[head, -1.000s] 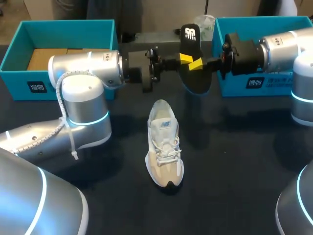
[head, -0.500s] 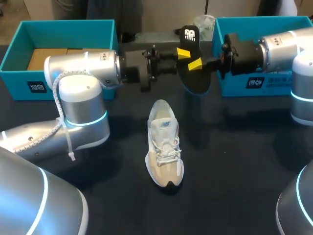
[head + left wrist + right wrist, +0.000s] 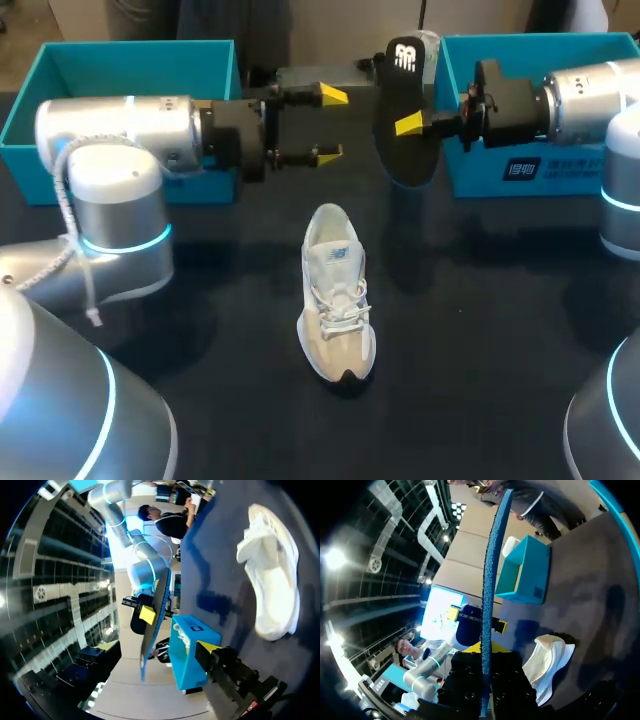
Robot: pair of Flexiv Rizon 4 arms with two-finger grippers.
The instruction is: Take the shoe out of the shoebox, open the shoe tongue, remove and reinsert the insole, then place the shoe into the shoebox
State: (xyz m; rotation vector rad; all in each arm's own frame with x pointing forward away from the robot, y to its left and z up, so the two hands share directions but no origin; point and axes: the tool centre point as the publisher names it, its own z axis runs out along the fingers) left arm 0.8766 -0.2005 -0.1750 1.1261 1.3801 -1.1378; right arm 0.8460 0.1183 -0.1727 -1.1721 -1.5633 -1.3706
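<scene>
Holding the insole (image 3: 398, 155): our right fingers (image 3: 408, 125) clench it upright over the far side of the bench (image 3: 500, 330).
Hidden: we see only one of their yellow tips; the other sits behind the insole.
Our left fingers (image 3: 332, 95): released, spread, just left of it.
The shoe (image 3: 338, 300): mid-bench, on its sole.
Change: our left fingers have opened and drawn back left.

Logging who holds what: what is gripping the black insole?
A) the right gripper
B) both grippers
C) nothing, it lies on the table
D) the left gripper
A: the right gripper is shut on the upright insole, while the left gripper stands open, apart from it.
</scene>
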